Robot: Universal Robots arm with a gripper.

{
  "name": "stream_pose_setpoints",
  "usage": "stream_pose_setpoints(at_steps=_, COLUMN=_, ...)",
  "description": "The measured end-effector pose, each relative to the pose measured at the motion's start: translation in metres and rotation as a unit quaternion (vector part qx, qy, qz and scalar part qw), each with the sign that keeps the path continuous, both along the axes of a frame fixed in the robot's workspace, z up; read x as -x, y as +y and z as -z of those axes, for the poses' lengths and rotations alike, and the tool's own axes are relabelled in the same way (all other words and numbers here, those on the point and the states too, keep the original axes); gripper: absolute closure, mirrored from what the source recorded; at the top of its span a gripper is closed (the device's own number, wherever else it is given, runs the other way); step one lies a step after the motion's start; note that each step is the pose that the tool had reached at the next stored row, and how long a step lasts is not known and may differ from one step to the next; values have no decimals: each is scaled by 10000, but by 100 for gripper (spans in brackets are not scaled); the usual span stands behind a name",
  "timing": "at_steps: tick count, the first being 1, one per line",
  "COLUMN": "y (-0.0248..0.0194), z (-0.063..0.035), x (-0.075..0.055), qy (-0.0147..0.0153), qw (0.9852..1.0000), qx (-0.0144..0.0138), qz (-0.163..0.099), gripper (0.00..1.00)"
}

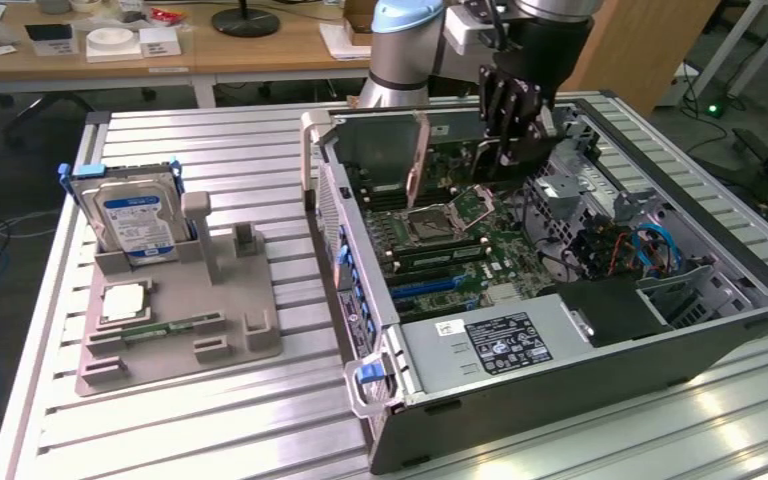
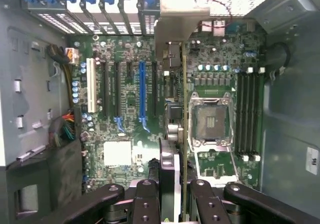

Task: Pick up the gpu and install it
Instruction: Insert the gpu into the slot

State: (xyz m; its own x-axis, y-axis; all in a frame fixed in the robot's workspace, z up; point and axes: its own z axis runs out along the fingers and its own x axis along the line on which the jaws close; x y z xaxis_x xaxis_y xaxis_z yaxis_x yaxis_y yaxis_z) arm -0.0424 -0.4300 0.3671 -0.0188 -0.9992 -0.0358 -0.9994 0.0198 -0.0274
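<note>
Upper middle of exterior view: gripper (image 1: pixel 508 120) pointing straight down, pinching gpu (image 1: pixel 518 165) by upper edge, card hanging over open computer case (image 1: pixel 718 310).

Wrist view: fingers (image 2: pixel 145 199) pressed onto both faces of gpu (image 2: pixel 170 161), edge-on above motherboard (image 2: pixel 125 99) (blue slot (image 2: pixel 142 89) near).

Probably light, stiff, fragile; best held by edges, off fan.

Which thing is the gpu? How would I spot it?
Look at the open computer case on the metal table. Over its green board, the robot's hand grips the gpu, a thin card seen edge-on. It's black-faced, and the only part being held.
</note>
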Motion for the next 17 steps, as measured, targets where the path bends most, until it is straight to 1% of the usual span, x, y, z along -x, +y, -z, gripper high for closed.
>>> stream_pose_setpoints(at_steps=1, y=-2, z=7, x=4, qy=18, qw=10000, qx=16, qz=0, gripper=72)
stream_pose_setpoints(at_steps=2, y=-7, z=13, x=4, qy=27, qw=10000, qx=32, qz=0, gripper=72)
stream_pose_setpoints(at_steps=3, y=-9, z=17, x=4, qy=31, qw=10000, qx=55, qz=1, gripper=72)
stream_pose_setpoints(at_steps=4, y=-10, z=23, x=6, qy=42, qw=10000, qx=64, qz=2, gripper=72)
stream_pose_setpoints(at_steps=5, y=-10, z=29, x=6, qy=69, qw=10000, qx=68, qz=3, gripper=72)
stream_pose_setpoints(at_steps=6, y=-10, z=38, x=6, qy=89, qw=9999, qx=69, qz=7, gripper=72)
stream_pose_setpoints(at_steps=9, y=-12, z=86, x=6, qy=95, qw=9999, qx=74, qz=39, gripper=72)
stream_pose_setpoints(at_steps=10, y=-12, z=101, x=6, qy=95, qw=9999, qx=86, qz=39, gripper=72)
stream_pose_setpoints(at_steps=11, y=-12, z=117, x=6, qy=94, qw=9999, qx=92, qz=38, gripper=72)
stream_pose_setpoints(at_steps=14, y=-12, z=165, x=6, qy=92, qw=9999, qx=93, qz=39, gripper=72)
stream_pose_setpoints(at_steps=17, y=-7, z=213, x=21, qy=94, qw=9999, qx=108, qz=39, gripper=72)
